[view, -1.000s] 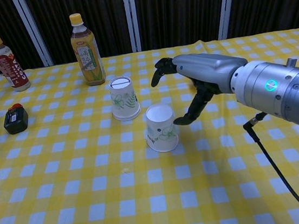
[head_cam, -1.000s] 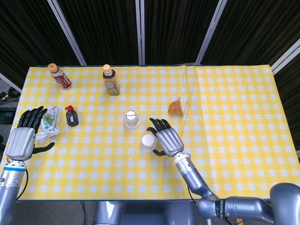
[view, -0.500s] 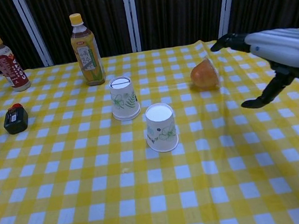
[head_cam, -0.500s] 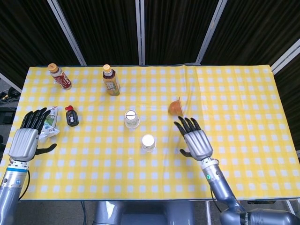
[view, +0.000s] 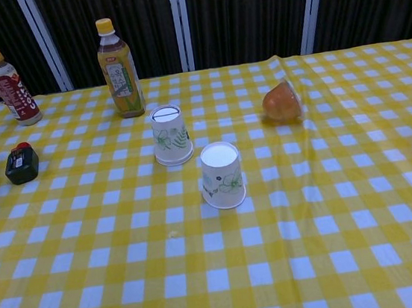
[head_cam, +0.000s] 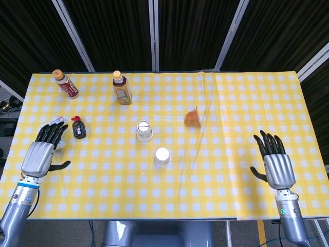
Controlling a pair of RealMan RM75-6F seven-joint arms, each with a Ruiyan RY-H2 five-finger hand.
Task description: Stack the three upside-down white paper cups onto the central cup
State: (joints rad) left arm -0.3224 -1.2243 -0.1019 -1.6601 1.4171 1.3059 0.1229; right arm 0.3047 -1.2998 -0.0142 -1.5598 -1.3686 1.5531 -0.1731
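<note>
Both robot hands, left robot hand and right robot hand, are hovering spread and empty, well apart from the central cup, while a second upside-down cup is sitting just beside it, probably needing grasping and lifting next.

Two upside-down paper cups stand near the table centre: the far cup and the near cup, close together but not touching, with only a narrow gap between them. An orange object lies to their right, apart from both. A green-tea bottle stands upright behind the far cup. A small dark bottle and a red-labelled bottle occupy the left side. The cloth in front of the near cup and across the right half is open.
</note>
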